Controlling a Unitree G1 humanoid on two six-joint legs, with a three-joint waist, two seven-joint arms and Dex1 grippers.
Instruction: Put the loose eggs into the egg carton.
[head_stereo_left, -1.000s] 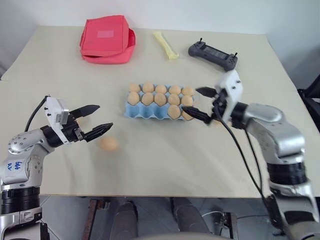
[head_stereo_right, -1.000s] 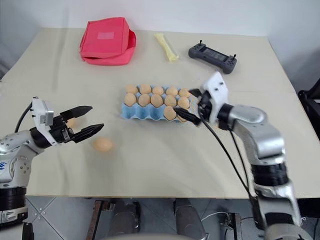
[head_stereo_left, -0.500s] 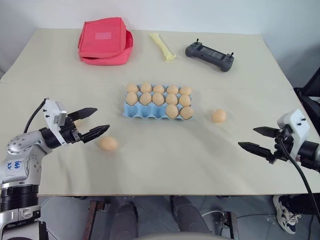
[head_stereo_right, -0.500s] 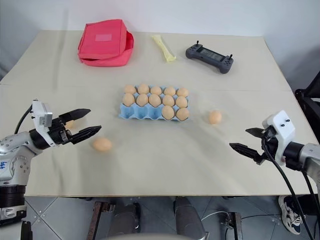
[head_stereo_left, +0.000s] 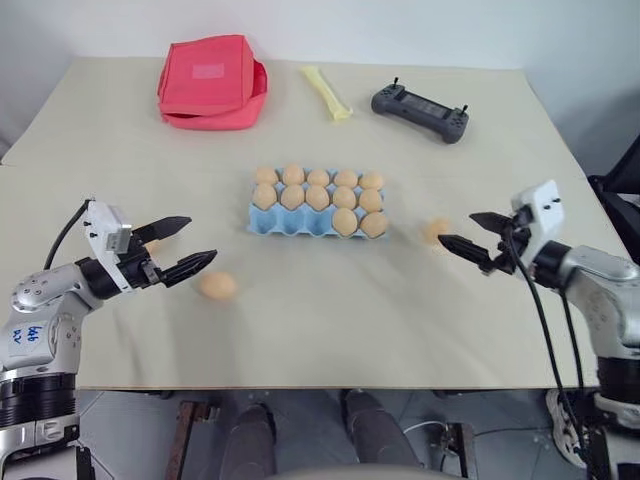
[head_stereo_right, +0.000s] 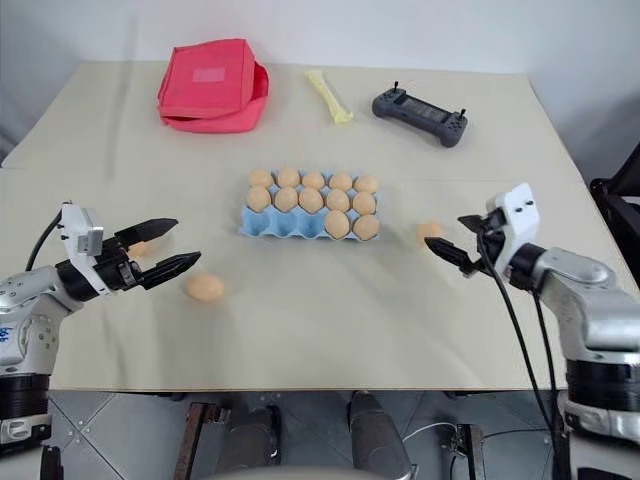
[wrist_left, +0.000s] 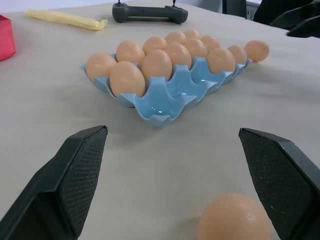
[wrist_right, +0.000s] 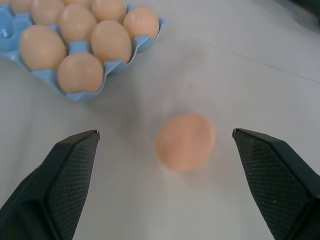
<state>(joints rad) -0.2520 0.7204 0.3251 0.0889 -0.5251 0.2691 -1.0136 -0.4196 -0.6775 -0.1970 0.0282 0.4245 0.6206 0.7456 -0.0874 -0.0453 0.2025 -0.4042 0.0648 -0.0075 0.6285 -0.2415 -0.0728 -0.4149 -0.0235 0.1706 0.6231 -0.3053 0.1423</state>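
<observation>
The light blue egg carton (head_stereo_left: 285, 226) lies mid-table with several tan eggs in it; its front-left cups are bare. One loose egg (head_stereo_left: 216, 286) rests just right of my open left gripper (head_stereo_left: 202, 238), close beside its lower finger. A second tan egg (head_stereo_right: 140, 248) peeks out behind that gripper's fingers. Another loose egg (head_stereo_left: 437, 231) lies right of the carton, and my open right gripper (head_stereo_left: 456, 228) points at it from the right. In the right wrist view this egg (wrist_right: 185, 141) sits between the spread fingers. The left wrist view has the near egg (wrist_left: 234, 219) low by one finger, with the carton (wrist_left: 165, 97) beyond.
A red fabric pouch (head_stereo_left: 212, 80) lies at the back left. At the back middle is a yellow strip (head_stereo_left: 330, 92), and at the back right a black controller (head_stereo_left: 420, 110). The table's front edge runs well below both grippers.
My right gripper left the carton's right end, swung out to the front right, then came back in toward the egg right of the carton. The left gripper stayed put.
</observation>
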